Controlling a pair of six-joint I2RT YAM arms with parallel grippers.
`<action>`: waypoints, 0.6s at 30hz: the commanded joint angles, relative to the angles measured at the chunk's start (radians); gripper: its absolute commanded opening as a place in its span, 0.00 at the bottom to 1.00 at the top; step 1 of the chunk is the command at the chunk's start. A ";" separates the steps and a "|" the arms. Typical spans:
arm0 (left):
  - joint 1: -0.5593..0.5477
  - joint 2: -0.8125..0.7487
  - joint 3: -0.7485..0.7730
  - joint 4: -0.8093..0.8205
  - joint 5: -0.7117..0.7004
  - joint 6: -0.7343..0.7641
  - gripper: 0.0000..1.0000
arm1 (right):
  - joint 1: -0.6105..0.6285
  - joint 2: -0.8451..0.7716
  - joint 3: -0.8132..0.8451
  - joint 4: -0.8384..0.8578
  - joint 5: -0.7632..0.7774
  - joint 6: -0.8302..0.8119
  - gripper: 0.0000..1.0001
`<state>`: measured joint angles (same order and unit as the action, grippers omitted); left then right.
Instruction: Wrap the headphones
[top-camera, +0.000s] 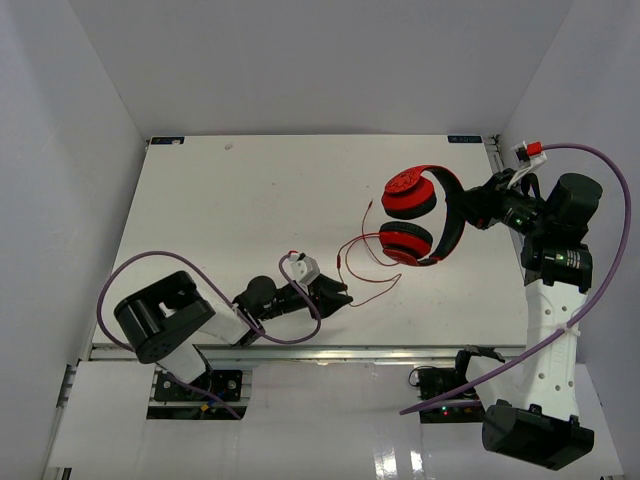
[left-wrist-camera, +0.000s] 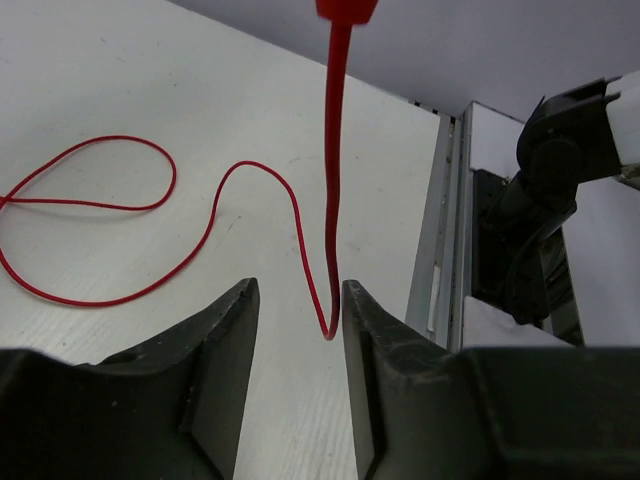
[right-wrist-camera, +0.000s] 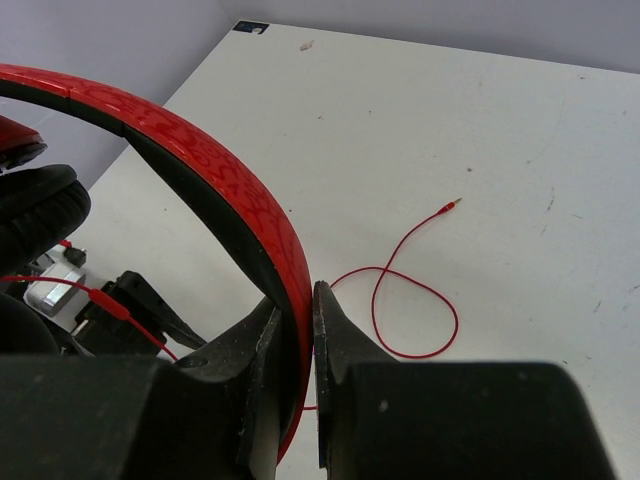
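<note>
The red headphones (top-camera: 420, 215) hang above the right side of the table. My right gripper (top-camera: 478, 208) is shut on their headband (right-wrist-camera: 220, 170), which runs between the right gripper (right-wrist-camera: 308, 300) jaws. Two black-padded earcups show at the left. The thin red cable (top-camera: 362, 262) drops from the headphones and lies in loops on the table, its plug (right-wrist-camera: 458, 202) free. My left gripper (top-camera: 338, 293) sits low at the cable's near end. In the left wrist view the left gripper (left-wrist-camera: 298, 300) is open. A bend of the cable (left-wrist-camera: 328, 330) lies between the tips, close to the right finger (left-wrist-camera: 380, 350).
The white table (top-camera: 250, 200) has a metal rail (left-wrist-camera: 440, 250) along its near edge, just on the near side of my left gripper. The right arm's base (left-wrist-camera: 545, 200) stands beyond that rail. Thick purple robot cables (top-camera: 130, 270) loop off both arms. Grey walls enclose three sides.
</note>
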<state>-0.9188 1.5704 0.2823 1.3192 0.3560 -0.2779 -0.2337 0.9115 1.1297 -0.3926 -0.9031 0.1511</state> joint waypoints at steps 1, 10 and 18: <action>-0.005 0.074 0.037 0.240 0.039 -0.050 0.44 | 0.002 -0.016 0.049 0.039 -0.051 0.053 0.08; -0.005 0.130 0.033 0.362 0.036 -0.097 0.31 | 0.002 -0.024 0.014 0.049 -0.051 0.054 0.08; -0.005 0.113 0.015 0.404 0.025 -0.117 0.46 | 0.002 -0.026 0.001 0.054 -0.054 0.056 0.08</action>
<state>-0.9188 1.7081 0.3019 1.3186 0.3777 -0.3768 -0.2337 0.9041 1.1294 -0.3914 -0.9211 0.1577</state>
